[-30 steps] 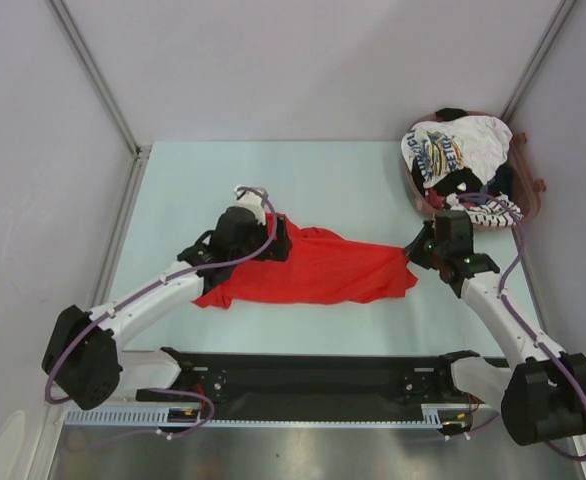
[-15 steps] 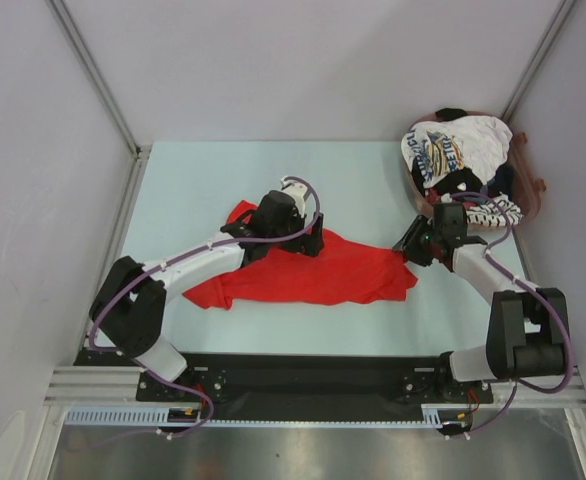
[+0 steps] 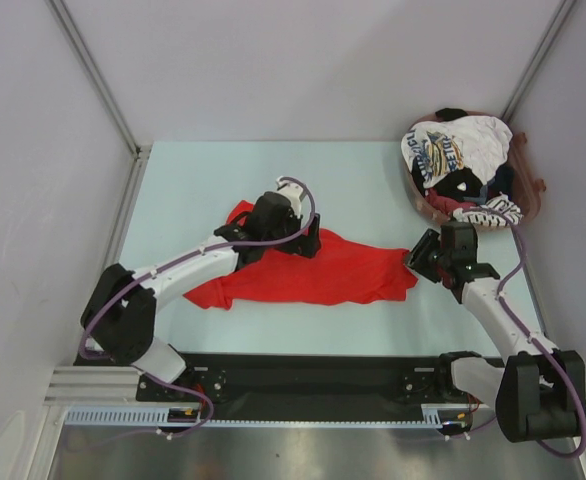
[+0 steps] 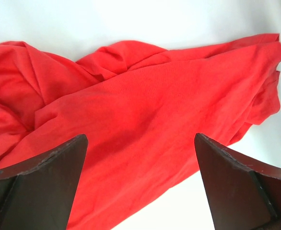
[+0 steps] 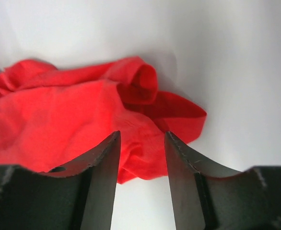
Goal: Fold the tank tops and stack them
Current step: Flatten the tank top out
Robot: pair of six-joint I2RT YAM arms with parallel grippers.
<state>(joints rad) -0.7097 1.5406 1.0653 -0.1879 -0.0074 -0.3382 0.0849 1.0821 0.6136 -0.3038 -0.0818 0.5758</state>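
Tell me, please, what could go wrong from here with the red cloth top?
1. The thin bright red tank top lies bunched. The right jaws, open at its rolled right end, may pinch several layers at once.
2. The left jaws hover wide open over creased cloth; a fold started here may keep those creases.
3. The black-and-white striped top lies at the near edge of the clothes heap, close to the right arm, which might snag it.

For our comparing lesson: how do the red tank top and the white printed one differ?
The red tank top is plain; the white printed one bears blue-yellow print. The red one lies spread on the table; the white one sits crumpled atop the pile in the basket. Both are unfolded.
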